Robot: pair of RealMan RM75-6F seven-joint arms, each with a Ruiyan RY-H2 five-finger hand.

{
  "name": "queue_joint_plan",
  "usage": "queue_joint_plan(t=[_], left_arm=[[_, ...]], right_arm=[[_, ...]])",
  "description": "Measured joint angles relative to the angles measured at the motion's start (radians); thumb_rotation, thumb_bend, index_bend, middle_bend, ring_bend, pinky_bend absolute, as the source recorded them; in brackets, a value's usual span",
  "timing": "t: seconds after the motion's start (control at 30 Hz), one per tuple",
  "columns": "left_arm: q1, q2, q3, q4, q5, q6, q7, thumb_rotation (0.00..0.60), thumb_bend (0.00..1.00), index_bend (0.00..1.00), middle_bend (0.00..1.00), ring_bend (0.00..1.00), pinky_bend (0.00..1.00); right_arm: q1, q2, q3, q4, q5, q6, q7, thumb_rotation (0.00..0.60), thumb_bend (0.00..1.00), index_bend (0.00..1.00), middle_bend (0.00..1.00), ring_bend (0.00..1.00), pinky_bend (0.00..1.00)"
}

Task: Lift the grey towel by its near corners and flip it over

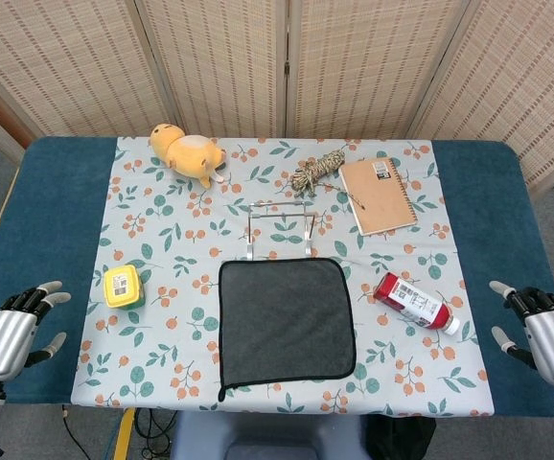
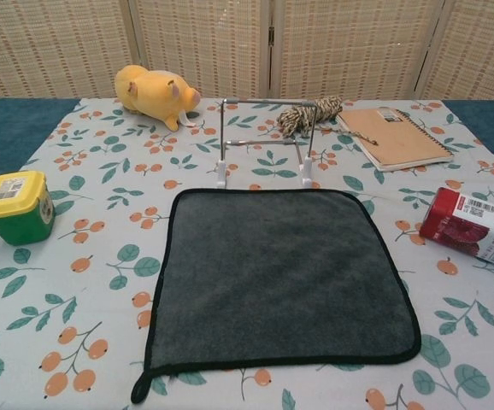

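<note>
The grey towel (image 1: pixel 286 320) with a black hem lies flat on the floral cloth near the table's front edge, also filling the middle of the chest view as the grey towel (image 2: pixel 277 278). Its near left corner carries a small loop (image 2: pixel 143 389). My left hand (image 1: pixel 9 334) hovers at the table's front left, fingers spread, holding nothing. At the front right my right hand (image 1: pixel 545 334) is likewise spread and empty. Both hands are well apart from the towel and do not show in the chest view.
A wire rack (image 1: pixel 279 230) stands just behind the towel. A yellow-lidded green tub (image 1: pixel 124 287) sits to its left, a red bottle (image 1: pixel 415 301) to its right. Farther back lie a yellow plush toy (image 1: pixel 190 153), a rope bundle (image 1: pixel 318 170) and a notebook (image 1: pixel 378 195).
</note>
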Motion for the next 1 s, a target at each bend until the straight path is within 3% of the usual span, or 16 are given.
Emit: queue_joint_plan(t=[0.23, 0.47, 0.77, 1.0], left_arm=[[-0.064, -0.014, 0.017, 0.064, 0.116, -0.032, -0.059, 0.600, 0.26, 0.32, 0.39, 0.42, 0.51], [-0.123, -0.054, 0.041, 0.096, 0.209, -0.062, -0.077, 0.600, 0.25, 0.34, 0.64, 0.65, 0.79], [-0.199, -0.126, 0.074, 0.116, 0.301, -0.128, -0.054, 0.600, 0.25, 0.35, 0.83, 0.80, 0.95], [-0.243, -0.172, 0.102, 0.122, 0.324, -0.191, -0.037, 0.600, 0.25, 0.36, 0.92, 0.88, 0.99]], right_arm=[[0.021, 0.024, 0.009, -0.038, -0.018, -0.016, -0.021, 0.600, 0.26, 0.24, 0.49, 0.36, 0.47], [0.049, 0.023, -0.011, -0.090, -0.059, -0.072, -0.027, 0.600, 0.26, 0.25, 0.54, 0.41, 0.53], [0.127, -0.011, -0.050, -0.115, -0.144, -0.209, -0.060, 0.600, 0.26, 0.27, 0.70, 0.62, 0.78], [0.193, -0.057, -0.073, -0.123, -0.190, -0.310, -0.083, 0.600, 0.23, 0.34, 0.86, 0.77, 0.94]])
